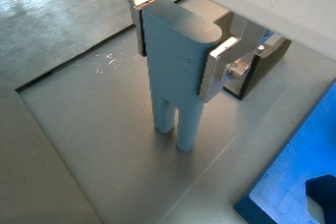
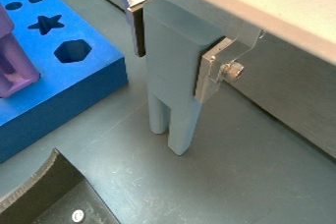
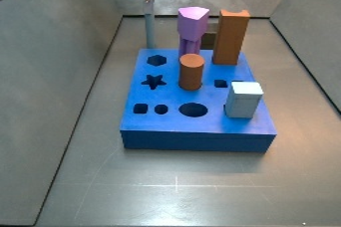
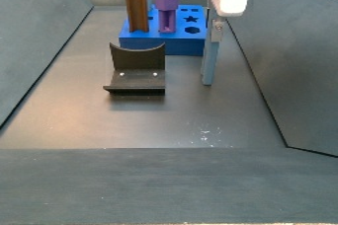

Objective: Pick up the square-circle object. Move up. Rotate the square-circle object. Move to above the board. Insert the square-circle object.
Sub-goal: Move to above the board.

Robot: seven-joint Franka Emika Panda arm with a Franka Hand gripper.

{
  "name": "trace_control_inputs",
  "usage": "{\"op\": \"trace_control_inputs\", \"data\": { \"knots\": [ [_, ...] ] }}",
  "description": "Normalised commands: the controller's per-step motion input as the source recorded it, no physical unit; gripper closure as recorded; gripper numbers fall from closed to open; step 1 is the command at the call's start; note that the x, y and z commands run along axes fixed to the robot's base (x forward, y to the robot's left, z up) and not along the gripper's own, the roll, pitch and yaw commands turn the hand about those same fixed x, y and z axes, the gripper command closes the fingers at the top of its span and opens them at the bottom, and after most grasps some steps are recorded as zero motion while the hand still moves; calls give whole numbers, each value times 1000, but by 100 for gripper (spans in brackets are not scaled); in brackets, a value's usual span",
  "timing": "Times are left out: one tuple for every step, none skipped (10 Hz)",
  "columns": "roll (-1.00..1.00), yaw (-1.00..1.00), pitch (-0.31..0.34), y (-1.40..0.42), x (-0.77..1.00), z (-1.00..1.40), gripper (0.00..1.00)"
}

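Note:
The square-circle object (image 1: 172,83), a long grey-blue peg, stands upright with its narrow end down at the floor beside the board; from these views I cannot tell whether it touches. My gripper (image 1: 178,47) is shut on the peg's upper part, one silver finger (image 2: 211,69) flat on each side (image 2: 168,90). In a side view the gripper (image 4: 212,20) hangs over the peg (image 4: 209,59), right of the bright-blue board (image 4: 185,34). Another side view shows the peg (image 3: 148,30) just behind the board (image 3: 200,129), under the gripper (image 3: 143,2). Star and hexagon holes show on the board (image 2: 59,81).
On the board stand a purple piece (image 3: 193,30), a tall orange-brown block (image 3: 233,36), a brown cylinder (image 3: 190,72) and a pale cube (image 3: 244,100). The dark fixture (image 4: 136,67) sits on the floor left of the peg. Grey walls ring the floor (image 3: 80,151).

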Motion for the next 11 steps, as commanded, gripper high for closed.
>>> {"op": "trace_control_inputs", "data": {
  "knots": [
    [-542,-246,-101,198,92,1000,100],
    [-540,-228,-72,198,83,1000,100],
    [-517,-197,-41,192,78,1000,100],
    [-438,-145,-4,182,79,1000,100],
    [-300,-92,35,177,81,1000,100],
    [-235,-68,50,169,81,1000,100],
    [-189,-57,54,167,80,1000,100],
    [-161,-55,60,166,78,1000,100],
    [-135,-55,67,161,74,1000,100],
    [-101,-55,75,153,69,1000,100],
    [-79,-54,82,141,64,1000,100]
  ]
}}
